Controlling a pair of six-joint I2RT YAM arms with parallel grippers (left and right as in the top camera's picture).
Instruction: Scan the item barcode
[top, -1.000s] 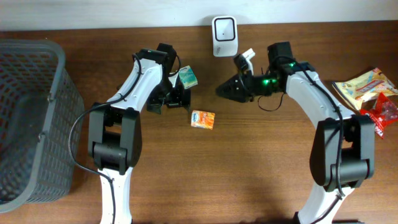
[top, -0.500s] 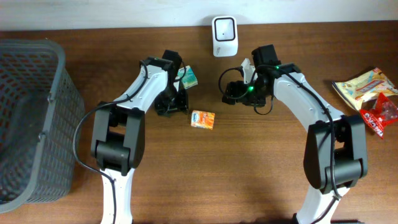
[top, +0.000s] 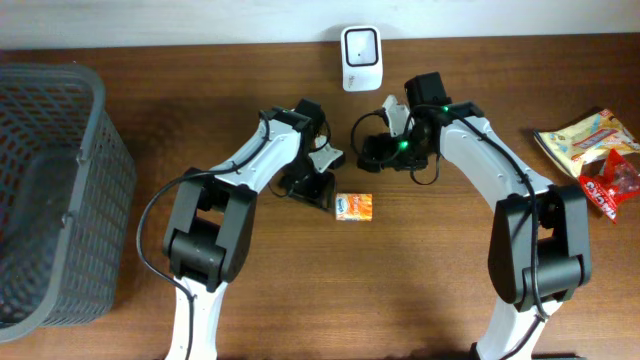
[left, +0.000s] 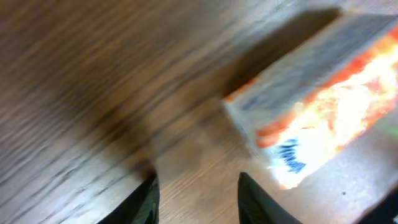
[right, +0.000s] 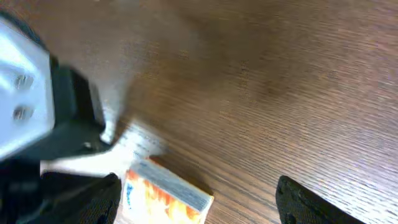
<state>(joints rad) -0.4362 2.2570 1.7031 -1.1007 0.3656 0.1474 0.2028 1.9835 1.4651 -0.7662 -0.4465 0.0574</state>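
Locate orange carton (top: 354, 206) flat on table (top: 420, 290), long axis roughly left-right, just right of left gripper (top: 316, 190) and nearer it than right gripper (top: 368, 150). Left jaws part-open, empty; right jaws wide, empty

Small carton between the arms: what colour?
The small carton is orange with white and blue print; overhead view shows it best.
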